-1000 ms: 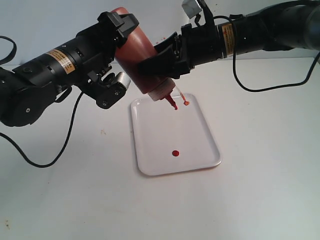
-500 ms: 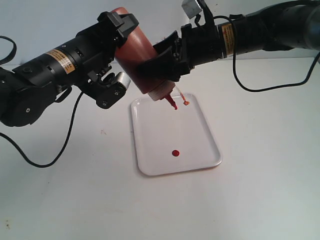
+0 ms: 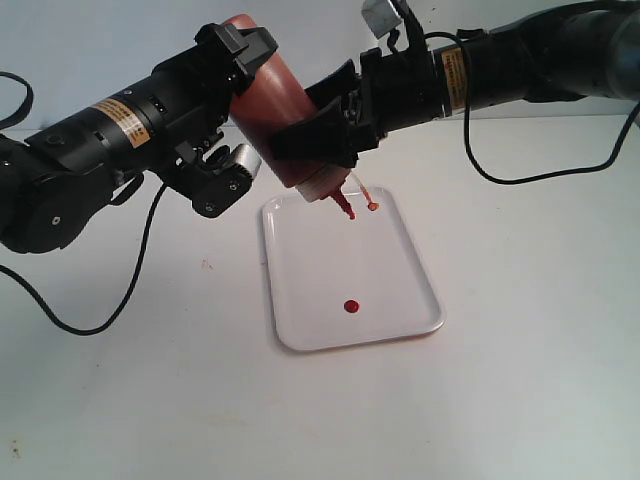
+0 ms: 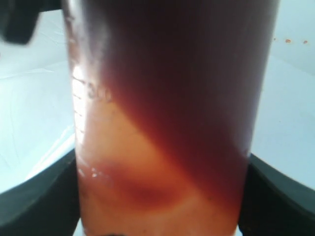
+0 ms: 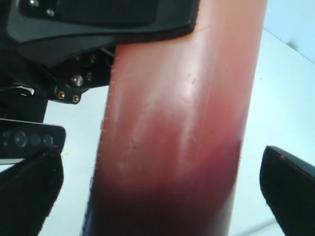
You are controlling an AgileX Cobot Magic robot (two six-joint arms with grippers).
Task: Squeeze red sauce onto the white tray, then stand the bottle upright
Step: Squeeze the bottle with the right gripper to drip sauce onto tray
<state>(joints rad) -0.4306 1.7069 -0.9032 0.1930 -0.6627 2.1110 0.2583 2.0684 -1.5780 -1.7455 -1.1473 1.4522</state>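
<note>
The bottle (image 3: 272, 105) hangs upside down and tilted over the far end of the white tray (image 3: 400, 255), its red-stained nozzle (image 3: 345, 205) pointing at the tray. Red sauce fills the bottle's lower part (image 4: 197, 98). My left gripper (image 3: 238, 112) is shut on the bottle near its base, both fingers (image 4: 39, 196) pressed to its sides. My right gripper (image 3: 315, 135) surrounds the lower body (image 5: 177, 137) and is open, with a gap on each side between its fingers (image 5: 29, 191) and the bottle. A round blob of red sauce (image 3: 351, 306) lies on the tray's near half.
A smaller orange-red spot (image 3: 374, 206) sits near the tray's far rim, beside the nozzle. The tray rests on a white tabletop (image 3: 520, 350). Black cables (image 3: 110, 310) trail from both arms. Part of the left arm (image 5: 98, 19) shows in the right wrist view.
The right gripper has stayed in place, but its jaws stand a little wider. The bottle, the left arm and the sauce blob have not moved.
</note>
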